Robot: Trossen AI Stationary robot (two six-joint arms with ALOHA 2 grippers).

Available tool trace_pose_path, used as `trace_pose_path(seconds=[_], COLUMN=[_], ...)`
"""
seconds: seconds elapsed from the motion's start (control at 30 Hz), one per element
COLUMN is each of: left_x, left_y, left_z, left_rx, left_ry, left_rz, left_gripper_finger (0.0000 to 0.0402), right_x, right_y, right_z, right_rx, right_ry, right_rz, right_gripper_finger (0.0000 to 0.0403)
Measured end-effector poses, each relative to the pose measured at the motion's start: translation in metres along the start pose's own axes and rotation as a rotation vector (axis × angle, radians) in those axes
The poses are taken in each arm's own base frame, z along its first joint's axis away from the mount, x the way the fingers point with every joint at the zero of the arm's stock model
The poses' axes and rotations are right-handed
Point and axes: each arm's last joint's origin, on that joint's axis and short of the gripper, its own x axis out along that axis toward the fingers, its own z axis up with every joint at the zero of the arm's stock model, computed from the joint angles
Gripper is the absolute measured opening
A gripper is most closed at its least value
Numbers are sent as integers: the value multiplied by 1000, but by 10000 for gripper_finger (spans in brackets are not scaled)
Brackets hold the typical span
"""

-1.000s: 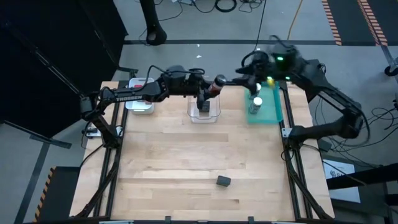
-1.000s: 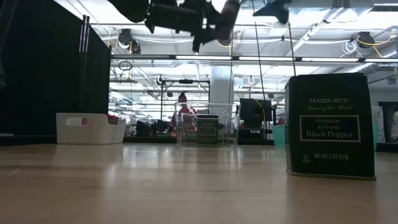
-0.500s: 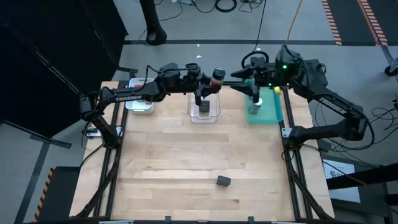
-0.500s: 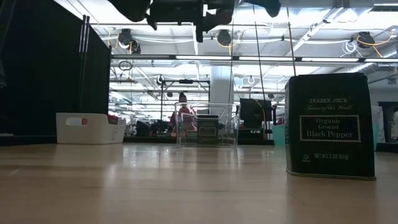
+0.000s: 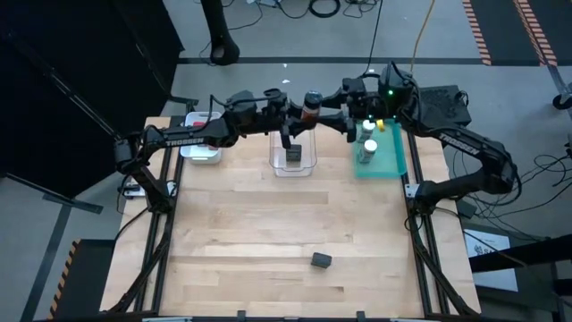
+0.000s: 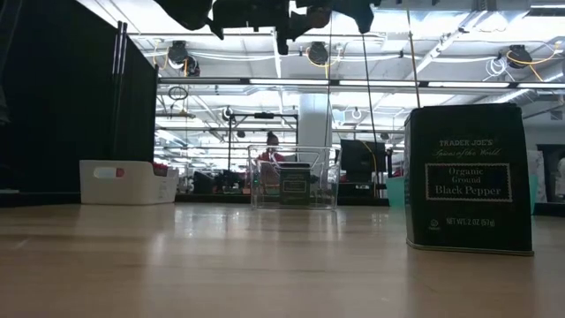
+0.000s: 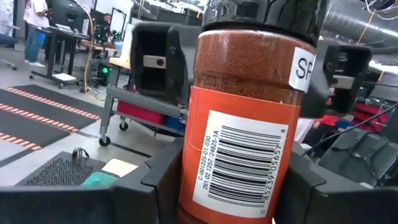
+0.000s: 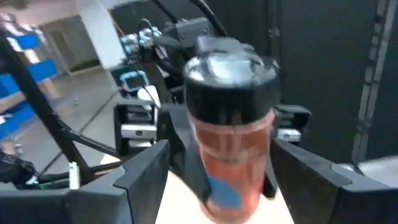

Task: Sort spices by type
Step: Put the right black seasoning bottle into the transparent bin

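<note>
High view: right gripper (image 5: 332,114) now around spice jar (image 5: 312,103).

Surface (image 5: 268,224): pale wooden planks inside a dark metal frame.
White tray (image 5: 202,148): at about 10 o'clock on the surface, at the far edge.
Clear tray (image 5: 307,165): at 12 o'clock, on the far edge between the other two trays.
Teal tray (image 5: 391,156): at about 2 o'clock, against the right frame rail.
Room beyond (image 6: 353,97): ceiling lights, benches and monitors behind the surface.
Person (image 6: 272,141): far off, seen through the clear tray.
</note>
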Motion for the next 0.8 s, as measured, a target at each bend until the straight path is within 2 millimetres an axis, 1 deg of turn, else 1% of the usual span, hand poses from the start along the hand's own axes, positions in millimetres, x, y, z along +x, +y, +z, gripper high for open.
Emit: trace_pose_path(seconds=[0.23,0.37,0.47,0.67,0.73,0.8], left_x=[0,0,0,0,1,1], left_y=[0,0,0,0,-2,-3], left_z=[0,0,0,0,0,-1], left_rx=[22,22,22,26,48,70], left_ry=[-3,-4,-5,-5,-5,-9], left_rz=[10,11,12,13,13,25], left_gripper_finger=[184,185,185,186,189,201], right_x=[14,19,19,20,19,20], right_y=[-6,-5,-5,-6,-6,-6], right_z=[-1,-2,-2,-2,-2,-2], right_rx=[-2,-43,-55,-65,-68,-67], right_ry=[-37,-50,-56,-55,-56,-54], right_rz=[35,31,8,3,3,7], right_gripper_finger=[258,245,219,146,132,129])
